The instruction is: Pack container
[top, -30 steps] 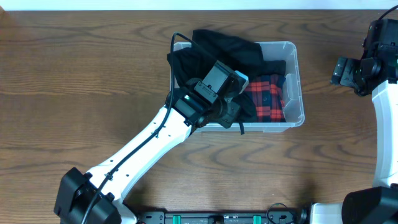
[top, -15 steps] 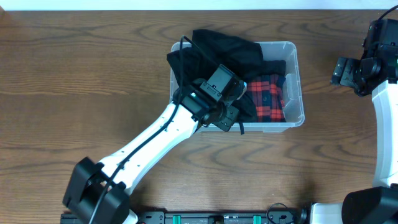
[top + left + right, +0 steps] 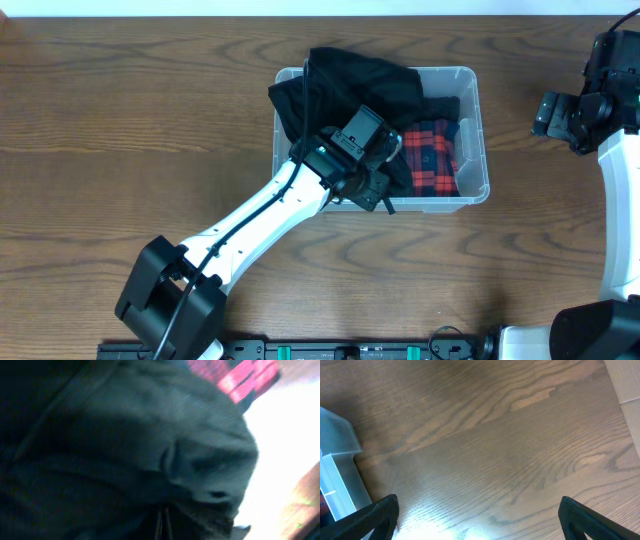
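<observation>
Overhead view: the container [image 3: 481,120] stands on the table [image 3: 120,130] toward its far edge, holding a black garment [image 3: 350,85] and red plaid cloth [image 3: 430,155]. My left gripper [image 3: 380,165] is buried in the black garment by the front wall; its fingers are shut. My right gripper [image 3: 480,517] hangs off the container's right end, fingers spread wide, holding nothing.

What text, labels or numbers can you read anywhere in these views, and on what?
None can be read in any view.
Container: no label shows; black clothing and red plaid fabric cover its base.
Left wrist view: blurred dark cloth only, no print.
Right wrist view: bare wooden table and a container corner, no markings.
</observation>
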Controlling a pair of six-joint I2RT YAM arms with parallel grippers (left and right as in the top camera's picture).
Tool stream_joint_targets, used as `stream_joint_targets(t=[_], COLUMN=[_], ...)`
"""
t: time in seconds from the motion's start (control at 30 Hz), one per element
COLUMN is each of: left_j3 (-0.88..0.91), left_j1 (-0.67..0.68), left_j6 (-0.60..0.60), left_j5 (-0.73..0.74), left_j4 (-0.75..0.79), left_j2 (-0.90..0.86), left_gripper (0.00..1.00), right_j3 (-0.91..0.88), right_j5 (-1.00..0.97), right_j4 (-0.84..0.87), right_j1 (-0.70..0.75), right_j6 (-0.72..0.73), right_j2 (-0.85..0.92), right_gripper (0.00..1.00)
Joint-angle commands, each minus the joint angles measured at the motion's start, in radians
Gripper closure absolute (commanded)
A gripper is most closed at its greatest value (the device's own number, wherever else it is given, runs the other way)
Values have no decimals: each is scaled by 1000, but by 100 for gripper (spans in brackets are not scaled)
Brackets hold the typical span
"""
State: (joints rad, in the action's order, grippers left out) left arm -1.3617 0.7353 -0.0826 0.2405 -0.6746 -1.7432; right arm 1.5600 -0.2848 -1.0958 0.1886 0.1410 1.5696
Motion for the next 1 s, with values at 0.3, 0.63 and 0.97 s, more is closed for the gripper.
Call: stream_joint_targets(t=[0.3, 0.63, 0.97], left_j3=[19, 19, -8], left_j1=[7, 7, -24], left_j6=[-8, -8, 29], left_j5=[91, 91, 62], left_j4=[66, 139, 201], left_j2=[-10, -10, -7], left_gripper=[94, 94, 94], right_j3=[-4, -4, -4], right_j5=[-11, -10, -11], right_j4=[0, 0, 0], right_j1=[6, 6, 6], right_j6=[0, 0, 0], right_j2=[-9, -9, -9], right_gripper=[1, 1, 1])
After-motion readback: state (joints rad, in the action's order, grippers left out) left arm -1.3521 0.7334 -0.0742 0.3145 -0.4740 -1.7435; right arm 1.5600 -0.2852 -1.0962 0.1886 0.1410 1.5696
